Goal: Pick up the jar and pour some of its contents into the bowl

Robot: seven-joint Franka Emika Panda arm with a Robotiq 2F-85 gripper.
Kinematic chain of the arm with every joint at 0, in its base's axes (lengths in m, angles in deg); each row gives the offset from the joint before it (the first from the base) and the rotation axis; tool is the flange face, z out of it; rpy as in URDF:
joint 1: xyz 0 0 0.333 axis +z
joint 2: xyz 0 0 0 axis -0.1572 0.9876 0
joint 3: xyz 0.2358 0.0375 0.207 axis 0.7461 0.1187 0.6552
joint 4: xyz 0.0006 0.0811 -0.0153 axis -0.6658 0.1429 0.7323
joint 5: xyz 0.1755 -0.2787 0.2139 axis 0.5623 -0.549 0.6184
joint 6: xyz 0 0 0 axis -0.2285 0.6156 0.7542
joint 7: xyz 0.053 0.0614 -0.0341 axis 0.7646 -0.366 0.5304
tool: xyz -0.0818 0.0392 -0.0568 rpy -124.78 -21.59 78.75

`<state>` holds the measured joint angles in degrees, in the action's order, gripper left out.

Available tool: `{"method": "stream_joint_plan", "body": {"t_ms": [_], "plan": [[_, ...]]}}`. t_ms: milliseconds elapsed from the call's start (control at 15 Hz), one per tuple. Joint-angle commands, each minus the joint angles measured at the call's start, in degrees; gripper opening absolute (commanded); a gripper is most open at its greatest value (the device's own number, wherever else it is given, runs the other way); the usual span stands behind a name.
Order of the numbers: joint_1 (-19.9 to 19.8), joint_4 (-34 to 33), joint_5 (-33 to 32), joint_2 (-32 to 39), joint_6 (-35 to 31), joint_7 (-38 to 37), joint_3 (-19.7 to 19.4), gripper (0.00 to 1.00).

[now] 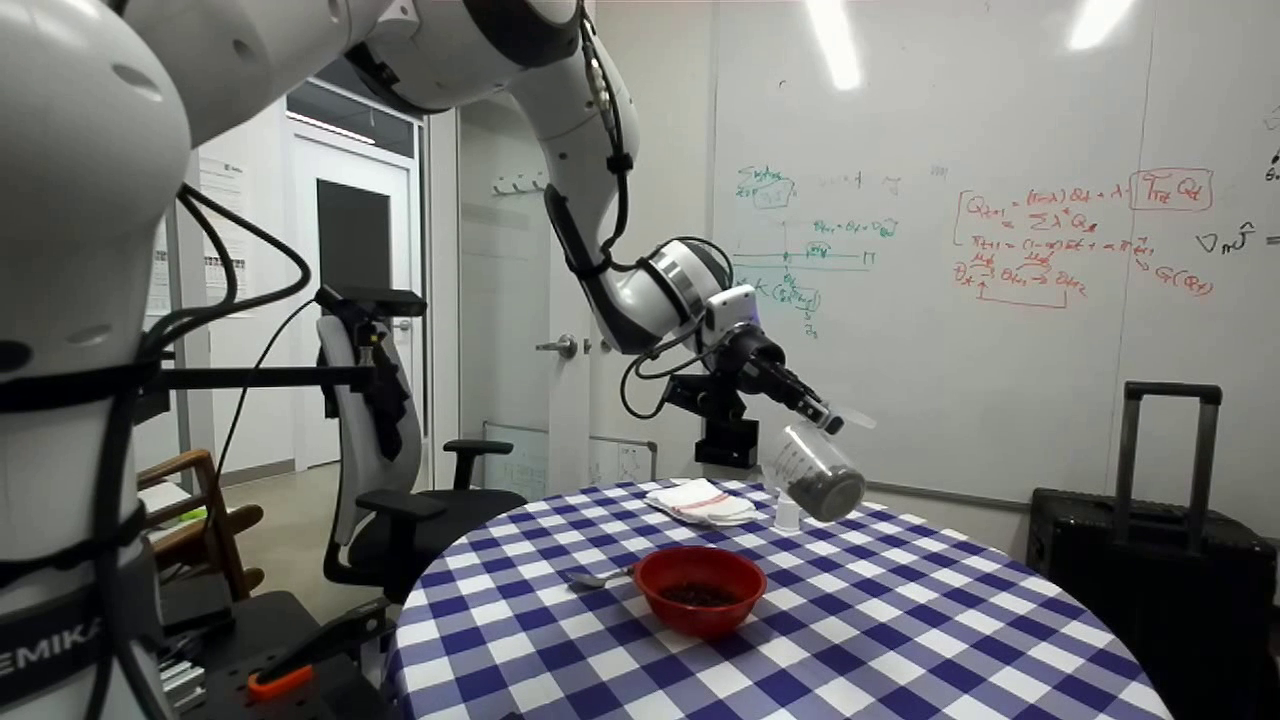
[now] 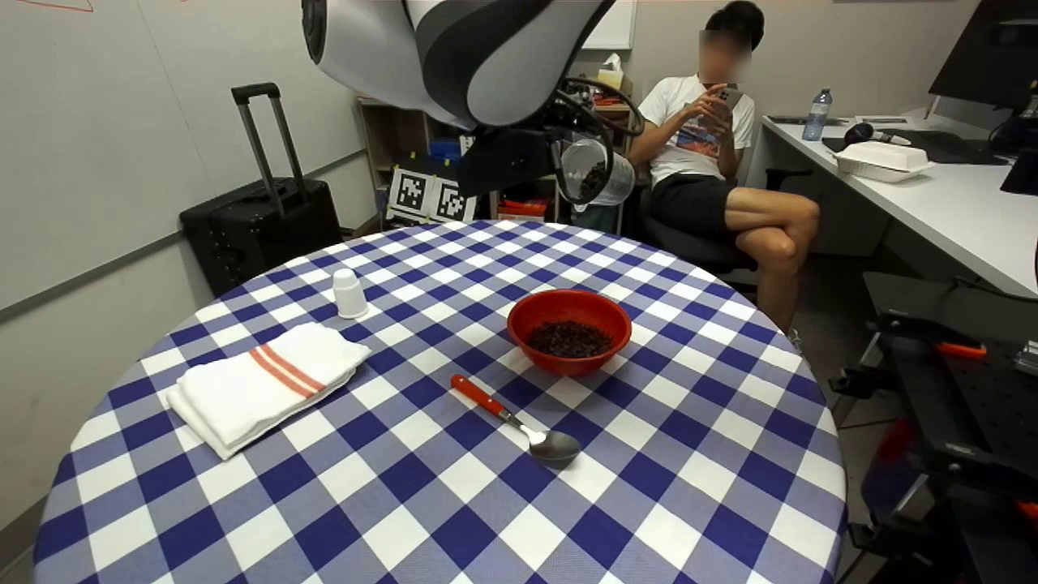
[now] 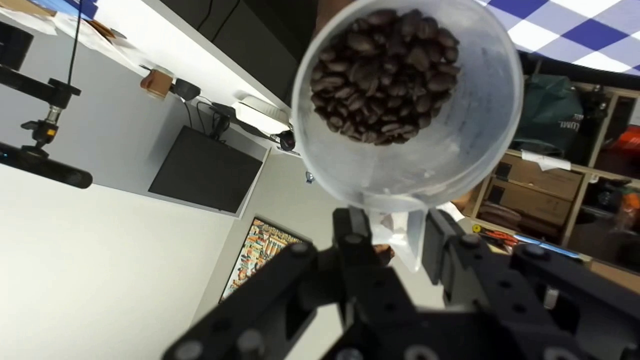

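The see-through jar [image 1: 808, 462] with dark beans is held in the air beyond the bowl, tilted, its base toward the lower right in an exterior view. It also shows partly behind a cable in an exterior view [image 2: 621, 177]. In the wrist view I look into the jar [image 3: 470, 135]; beans lie against its bottom and one side. My gripper [image 3: 392, 227] is shut on the jar's handle, a finger on each side; the fingertips also show in an exterior view [image 1: 828, 418]. The red bowl [image 1: 745, 603] stands upright on the table with dark beans inside, also in an exterior view [image 2: 569, 365].
The round table has a blue-white checked cloth [image 2: 389, 519]. A folded white towel [image 2: 272, 385], a small white cup-like container [image 2: 350, 296] and a red-handled spoon [image 2: 519, 423] lie around the bowl. A person [image 2: 701, 130] sits beyond the table. A black suitcase [image 1: 1150, 560] stands behind it.
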<state>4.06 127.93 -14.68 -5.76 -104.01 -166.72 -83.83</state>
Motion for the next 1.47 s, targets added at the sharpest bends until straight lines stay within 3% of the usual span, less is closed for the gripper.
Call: {"method": "stream_joint_plan", "body": {"t_ms": [0,733,1400], "plan": [[0.49,0.11,-3.32,0.65,2.66,-1.85,1.51,0.07],[2.95,8.74,-6.33,-1.89,8.89,-12.09,6.40,0.07],[2.62,9.04,-10.36,-0.13,17.82,-9.90,7.79,0.07]]}}
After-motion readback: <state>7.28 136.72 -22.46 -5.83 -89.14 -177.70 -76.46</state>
